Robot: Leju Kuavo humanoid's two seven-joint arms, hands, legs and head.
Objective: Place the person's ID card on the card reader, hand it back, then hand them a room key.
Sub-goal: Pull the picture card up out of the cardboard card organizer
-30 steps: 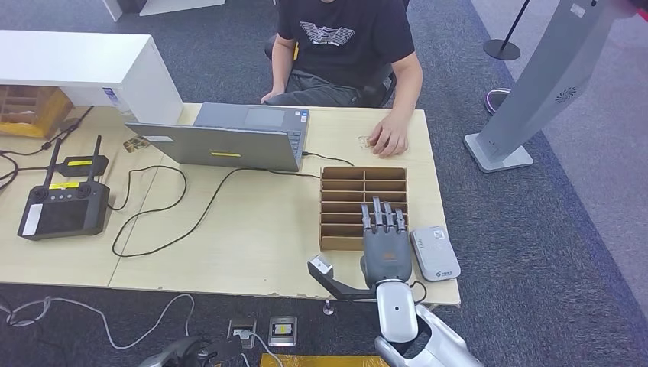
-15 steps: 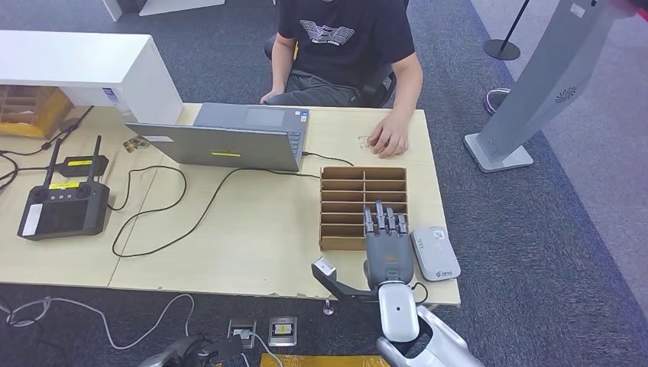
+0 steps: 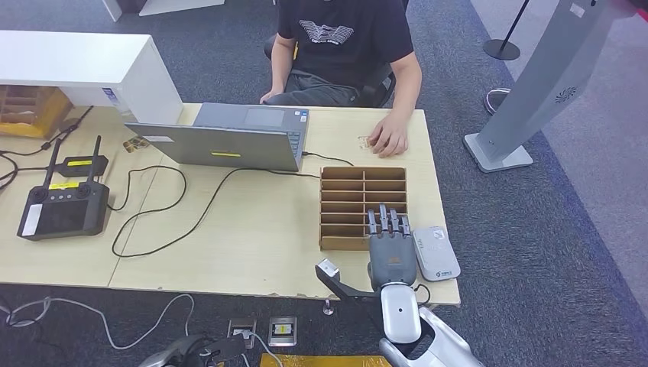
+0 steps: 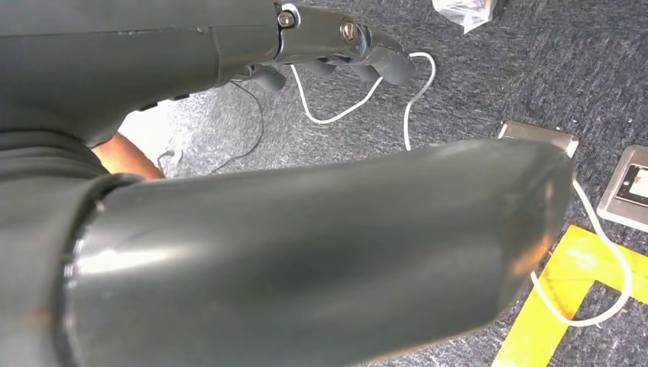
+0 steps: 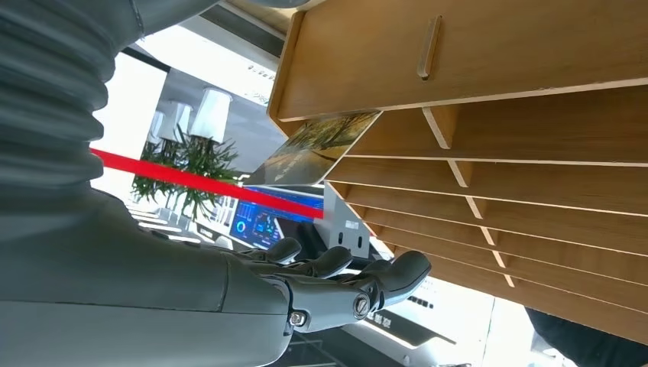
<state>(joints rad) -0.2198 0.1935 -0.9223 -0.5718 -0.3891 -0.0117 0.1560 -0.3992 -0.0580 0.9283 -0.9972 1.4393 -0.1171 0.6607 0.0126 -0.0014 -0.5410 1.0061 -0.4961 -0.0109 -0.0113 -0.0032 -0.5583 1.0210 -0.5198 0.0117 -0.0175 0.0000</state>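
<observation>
The right hand (image 3: pixel 391 248), fingers straight and empty, hovers over the near edge of the slotted wooden card rack (image 3: pixel 363 197), just beside the flat grey card reader (image 3: pixel 435 253). Left hand (image 4: pixel 336 57) hangs empty, fingers loosely curled. A person's hand (image 3: pixel 388 139) covers a small card on the table's far side.

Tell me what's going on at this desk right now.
The robot's right hand hovers, fingers extended and holding nothing, over the near edge of the wooden slotted rack, beside the grey card reader. A seated person rests a hand on a small card-like item across the desk. Nothing lies on the reader.
</observation>
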